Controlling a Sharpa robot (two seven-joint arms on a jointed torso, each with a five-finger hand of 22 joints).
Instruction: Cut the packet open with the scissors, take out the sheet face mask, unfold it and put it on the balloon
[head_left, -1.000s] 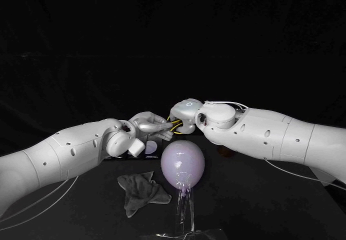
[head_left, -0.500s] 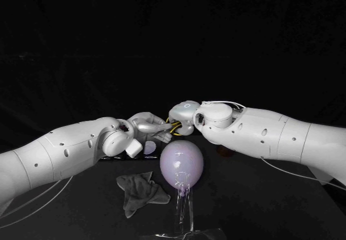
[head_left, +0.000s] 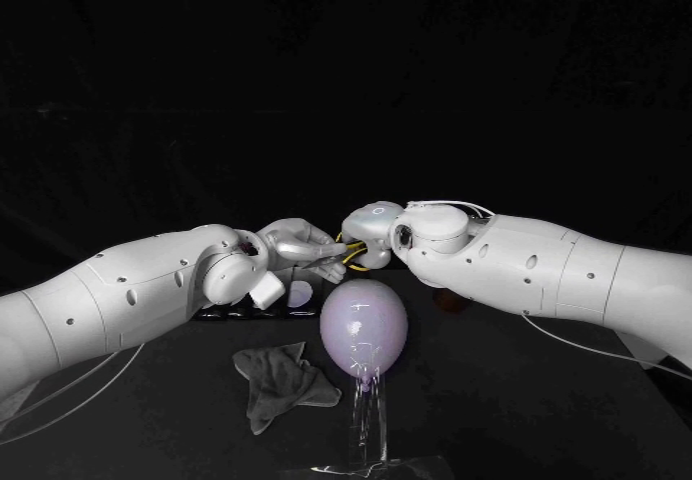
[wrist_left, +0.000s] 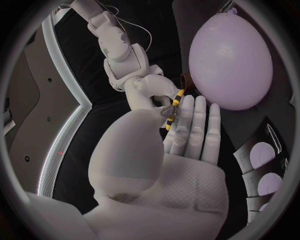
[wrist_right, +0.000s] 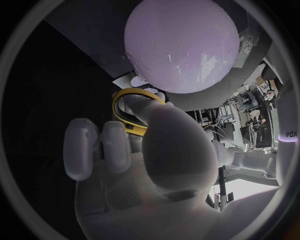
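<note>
The pale purple balloon (head_left: 364, 322) (wrist_left: 231, 60) (wrist_right: 181, 45) stands on a clear stand (head_left: 369, 425) near the table's front. Just behind and above it my two hands meet. My right hand (head_left: 372, 228) (wrist_left: 150, 90) (wrist_right: 156, 150) holds the yellow-handled scissors (head_left: 348, 252) (wrist_left: 175, 102) (wrist_right: 128, 107), its thumb through one yellow loop. My left hand (head_left: 300, 243) (wrist_left: 187, 145) has its fingers straight and side by side against the scissors; whether it grips them is hidden by its thumb. A crumpled grey sheet (head_left: 281, 385) lies on the table left of the balloon.
A dark tray (head_left: 238, 312) with pale round shapes (head_left: 300, 295) (wrist_left: 262, 155) sits under my left wrist, behind the balloon. A small brown thing (head_left: 450, 300) lies under my right forearm. Both forearms reach in from either side, high over the table.
My left arm has risen slightly and its hand has edged closer to my right hand. The right hand, scissors, balloon and grey sheet stay where they were.
</note>
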